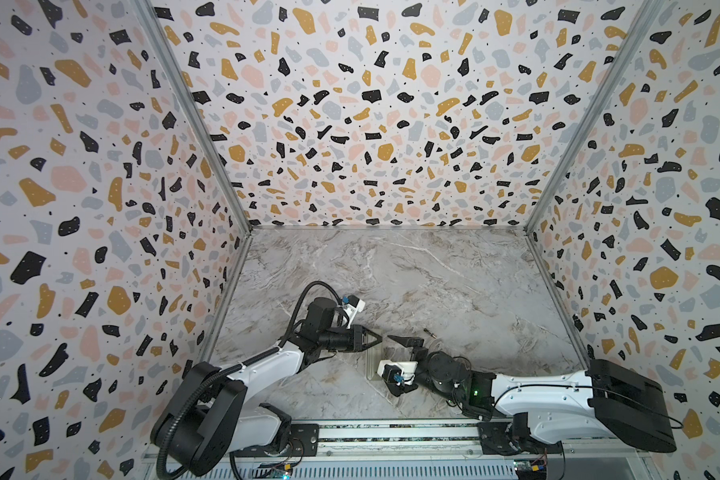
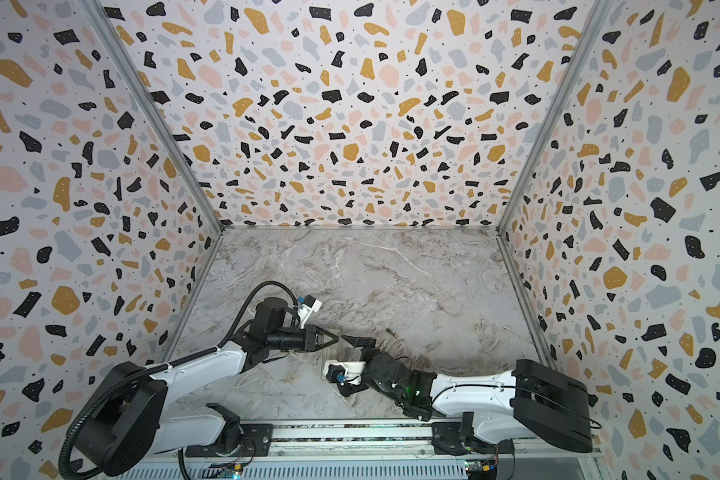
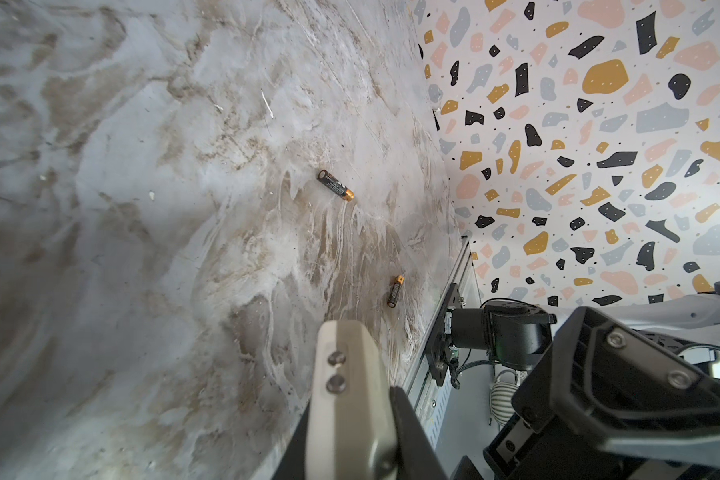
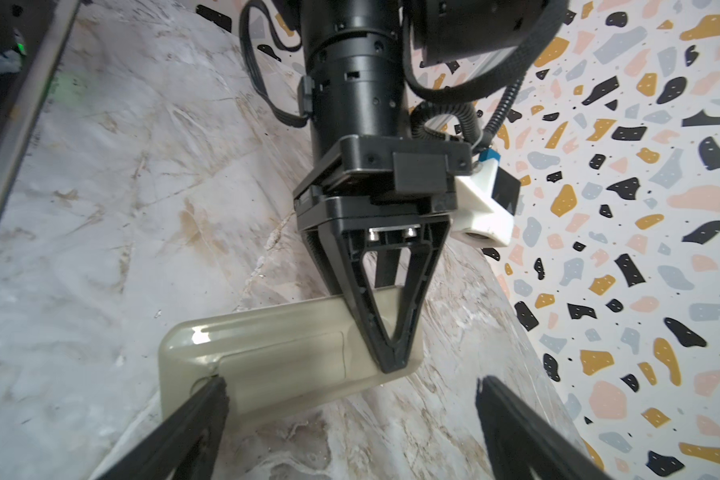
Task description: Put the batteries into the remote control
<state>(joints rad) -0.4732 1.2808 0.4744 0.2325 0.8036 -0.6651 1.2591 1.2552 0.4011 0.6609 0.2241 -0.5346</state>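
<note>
Right gripper (image 4: 352, 384) gapes wide, one fingertip at a corner of the remote control (image 4: 275, 353), which shows its pale back; left gripper (image 4: 391, 361) clamps its other end. Both batteries (image 3: 336, 190) lie loose on the marble table (image 3: 121, 249), apart from each other

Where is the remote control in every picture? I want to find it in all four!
Top view: remote control, low middle, under the left gripper's tip.
Top view: same spot, slightly further left.
Left wrist: close up, pale end in the jaws.
Right wrist: cream slab on the marble table.
Shared landmark: the left gripper, clamped on its end.
</note>
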